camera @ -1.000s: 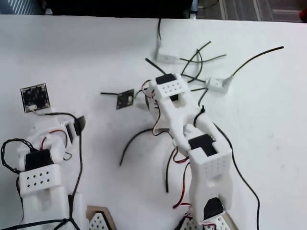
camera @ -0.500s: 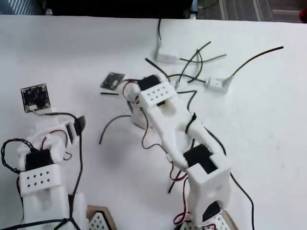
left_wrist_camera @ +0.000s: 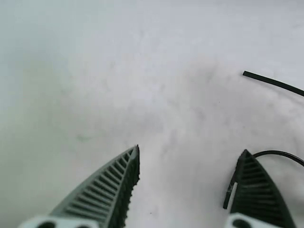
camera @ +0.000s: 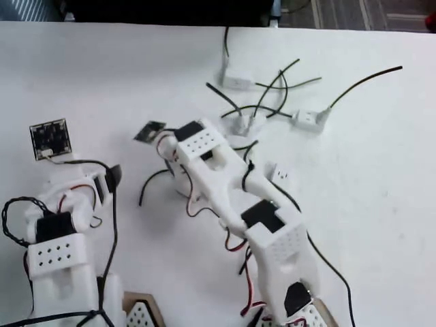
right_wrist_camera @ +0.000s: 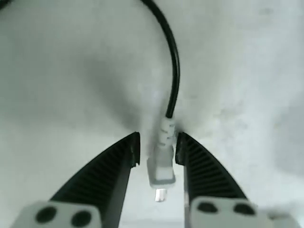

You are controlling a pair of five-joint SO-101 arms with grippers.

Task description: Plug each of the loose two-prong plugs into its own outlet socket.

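Between the jaws of the right gripper (right_wrist_camera: 157,142) sits a white plug (right_wrist_camera: 161,168).

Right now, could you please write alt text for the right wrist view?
The right gripper has a white plug between its parted ribbed fingers, metal prong toward the camera. The plug's black cable curves away over the white table.

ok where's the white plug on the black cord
In the right wrist view, the plug sits loose between the open fingers of the right gripper, its cord trailing away over the table.
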